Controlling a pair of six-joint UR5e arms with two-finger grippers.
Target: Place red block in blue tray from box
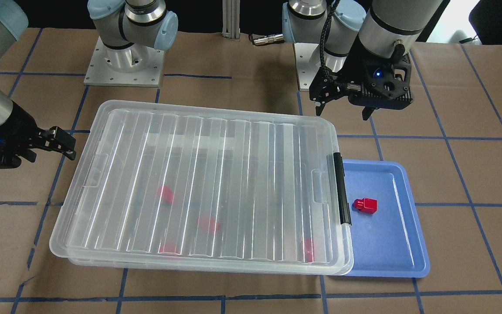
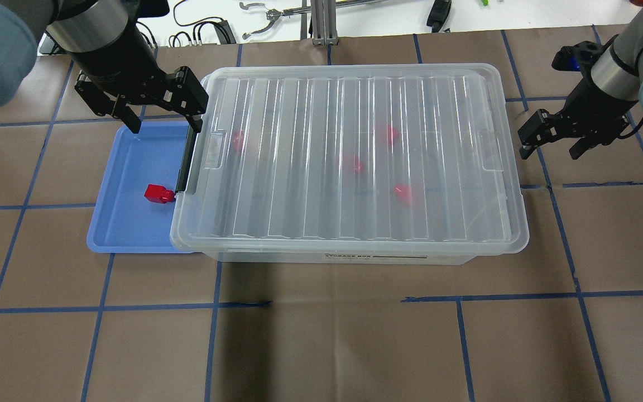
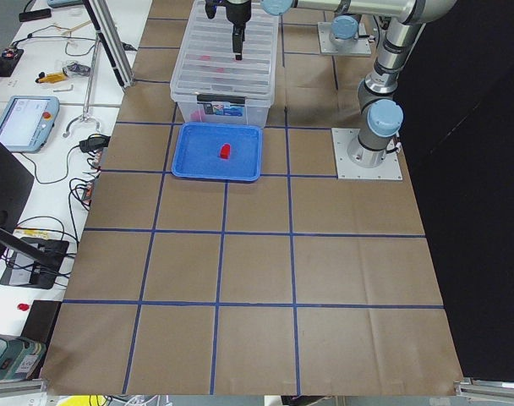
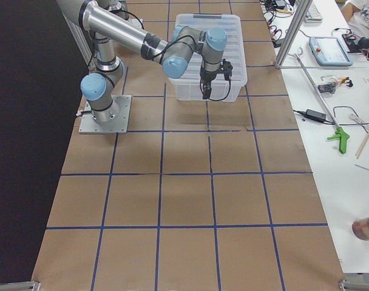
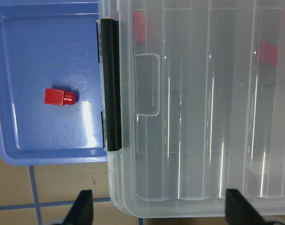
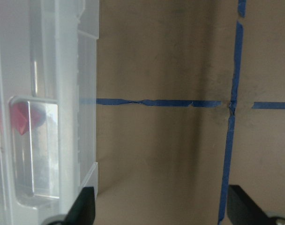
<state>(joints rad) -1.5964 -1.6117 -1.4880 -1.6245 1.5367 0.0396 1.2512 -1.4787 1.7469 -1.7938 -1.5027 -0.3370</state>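
blue plastic comes first on the left of the overhead view: the blue tray point(image 2: 123, 229) lies flat on the brown paper table point(image 2: 321, 335). over its far edge hangs the left gripper point(image 2: 162, 114). its jaws are spread wide and nothing is between them; the left wrist view shows the same, two fingertips far apart and empty.

inside the tray lies one red block point(image 2: 157, 193), on its side, near the tray edge that faces the box. it is apart from the gripper and nothing touches it.

next to the right stands the box point(image 2: 277, 255), just beside the tray, its rim reaching a little over the tray's edge; if they touch i cannot tell. the ribbed clear lid point(image 2: 310, 111) sits on it, and the black latch point(image 2: 187, 162) is on the short side toward the tray. through the lid four other red blocks point(image 2: 402, 192) show, blurred.

at the far right the right gripper point(image 2: 549, 149) hovers beside the other short side of the box, jaws also released and holding nothing.

to my judgement the main work is done: a red block is in the tray and the box is covered. what is left seems only to draw both arms away; if the latch is fully locked i cannot tell.
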